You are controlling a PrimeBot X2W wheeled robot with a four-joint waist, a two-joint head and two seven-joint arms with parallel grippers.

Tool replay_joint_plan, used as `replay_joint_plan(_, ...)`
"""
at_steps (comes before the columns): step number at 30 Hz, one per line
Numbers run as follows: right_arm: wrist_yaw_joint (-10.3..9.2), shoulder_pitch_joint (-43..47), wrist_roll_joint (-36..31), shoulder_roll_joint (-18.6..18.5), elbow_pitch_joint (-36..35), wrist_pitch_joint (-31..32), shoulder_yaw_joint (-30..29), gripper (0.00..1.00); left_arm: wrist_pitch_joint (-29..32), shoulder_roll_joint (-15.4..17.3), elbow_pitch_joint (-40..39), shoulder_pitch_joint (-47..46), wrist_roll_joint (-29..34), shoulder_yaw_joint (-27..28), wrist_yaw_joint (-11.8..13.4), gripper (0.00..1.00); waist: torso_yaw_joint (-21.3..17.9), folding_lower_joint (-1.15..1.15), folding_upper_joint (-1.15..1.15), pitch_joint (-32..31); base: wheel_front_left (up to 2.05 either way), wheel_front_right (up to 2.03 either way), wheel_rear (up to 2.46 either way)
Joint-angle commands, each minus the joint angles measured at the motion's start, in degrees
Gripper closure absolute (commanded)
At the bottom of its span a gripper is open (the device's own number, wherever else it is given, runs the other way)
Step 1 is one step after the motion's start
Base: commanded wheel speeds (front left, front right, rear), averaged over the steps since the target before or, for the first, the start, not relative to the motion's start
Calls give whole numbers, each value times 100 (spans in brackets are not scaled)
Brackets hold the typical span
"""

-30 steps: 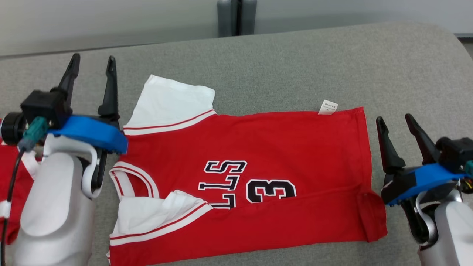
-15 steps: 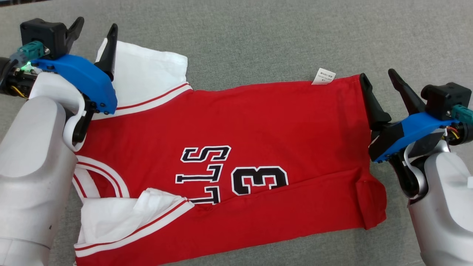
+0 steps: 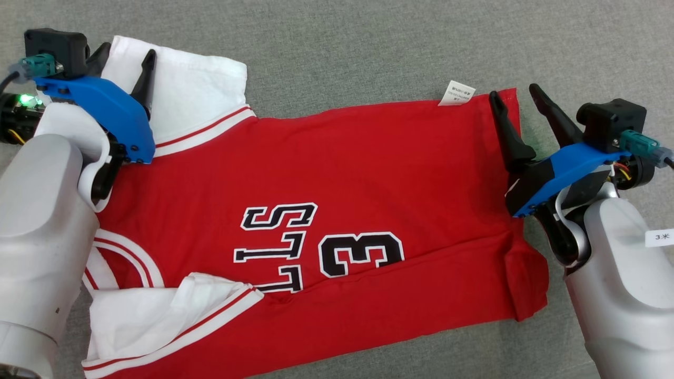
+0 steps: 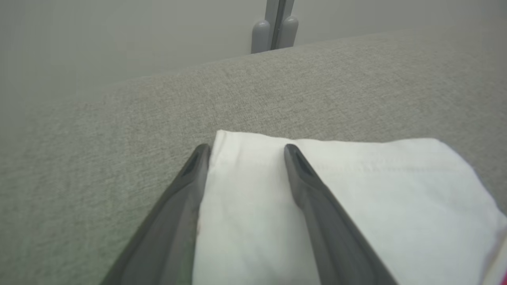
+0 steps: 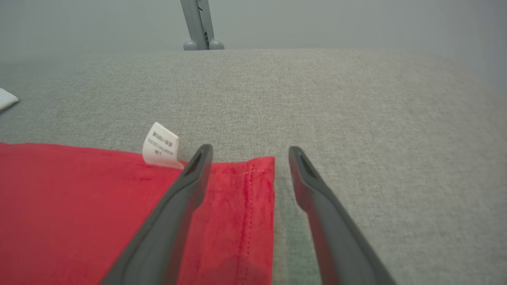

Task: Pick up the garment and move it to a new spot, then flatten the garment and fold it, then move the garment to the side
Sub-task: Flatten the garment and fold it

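The garment (image 3: 337, 173) is a red jersey with white sleeves and black "3" lettering, spread flat on the grey surface. My left gripper (image 3: 124, 55) is down, open, at its far white sleeve (image 3: 195, 100); in the left wrist view that gripper (image 4: 245, 148) straddles the sleeve's far left corner (image 4: 253, 186). My right gripper (image 3: 513, 95) is open over the far hem corner (image 3: 508, 113) beside a white care tag (image 3: 457, 93). The right wrist view has this gripper (image 5: 249, 149) astride the red hem edge (image 5: 253, 186), the care tag (image 5: 161, 144) just left.
The grey fabric surface (image 3: 368, 47) stretches beyond the jersey. A grey upright post (image 4: 275, 27) stands past its far edge, against a pale wall. The near hem corner (image 3: 526, 284) is folded over, and the near white sleeve (image 3: 158, 316) lies crumpled.
The head camera has tilted down, so the whole picture shifted. Both grippers have moved in over the jersey's far corners, the left onto the white sleeve, the right onto the hem. Both stayed open.
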Motion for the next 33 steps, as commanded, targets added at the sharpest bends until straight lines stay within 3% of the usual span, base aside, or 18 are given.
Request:
replay_joint_plan(1, 3, -104, 40, -13, 48, -7, 30, 0, -8, 34, 65, -74, -79, -58, -8, 0, -17, 0, -1, 12, 0, 0, 0)
replay_joint_plan(8, 2, -208, 127, -83, 272, 97, 144, 0, 128, -8, 439, -166, -360, -344, -7, 0, -44, 0, -1, 65, 0, 0, 0)
replay_joint_plan(9, 3, -220, 145, -91, 313, 109, 153, 0, 180, -39, 490, -164, -400, -391, -7, 31, -40, 0, -1, 65, 0, 0, 0)
replay_joint_plan(10, 3, -251, 165, -103, 351, 132, 165, 0, 210, -56, 522, -164, -419, -452, -7, 71, -35, 0, -1, 64, 0, 0, 0)
replay_joint_plan(11, 3, -286, 169, -115, 382, 135, 172, 0, 209, -65, 541, -175, -439, -493, -7, 100, -27, 0, -1, 65, 0, 0, 0)
replay_joint_plan(24, 3, -612, 315, -222, 1031, 600, 332, 0, -369, -121, 414, -443, -643, -1005, -6, 100, 201, 0, -1, 19, 0, 0, 0)
replay_joint_plan(26, 3, -650, 405, -203, 1159, 714, 362, 100, -455, -143, 369, -461, -685, -1090, -6, 100, 239, 0, -1, -1, 0, 0, 0)
replay_joint_plan(33, 2, -657, 476, -290, 1265, 517, 290, 100, -847, -151, 265, -405, -828, -1285, -6, 100, 325, 0, -1, -185, 0, 0, 0)
